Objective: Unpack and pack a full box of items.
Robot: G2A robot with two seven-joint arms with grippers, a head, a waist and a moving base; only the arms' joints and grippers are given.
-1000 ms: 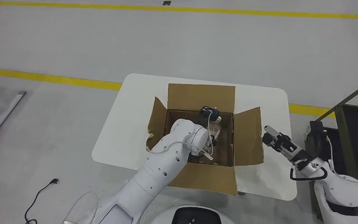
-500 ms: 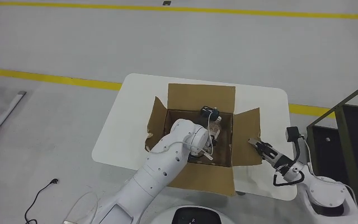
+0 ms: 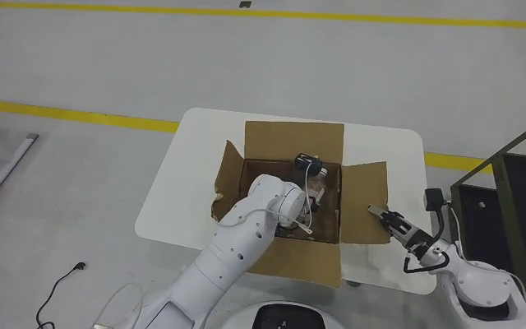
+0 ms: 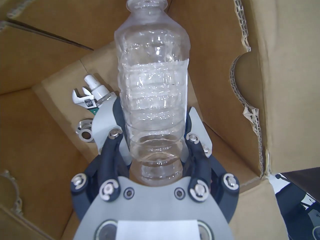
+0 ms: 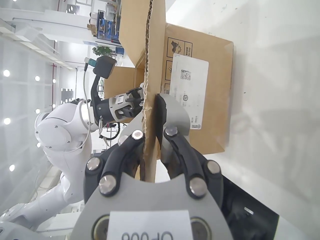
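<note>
An open cardboard box [image 3: 294,140] stands on the white table [image 3: 189,173]. My left gripper [image 4: 152,116] is down inside it, shut on a clear plastic bottle [image 4: 152,76] with a white cap; from above the bottle [image 3: 320,186] shows by the left gripper [image 3: 311,194]. My right gripper [image 3: 376,210] is at the outer edge of the box's right flap [image 3: 362,193]. In the right wrist view the right gripper [image 5: 152,116] has a finger on each side of the flap [image 5: 153,51], shut on the cardboard.
On the box floor lie an adjustable wrench [image 4: 83,99], a small white-nozzled bottle [image 4: 96,89] and a metal flange [image 4: 85,131]. A torn handle cut-out [image 4: 246,76] marks one box wall. A dark rack [image 3: 501,197] stands right of the table.
My right gripper has moved left from the open table to the right flap's edge and shut on it. The left arm and bottle have stayed put.
</note>
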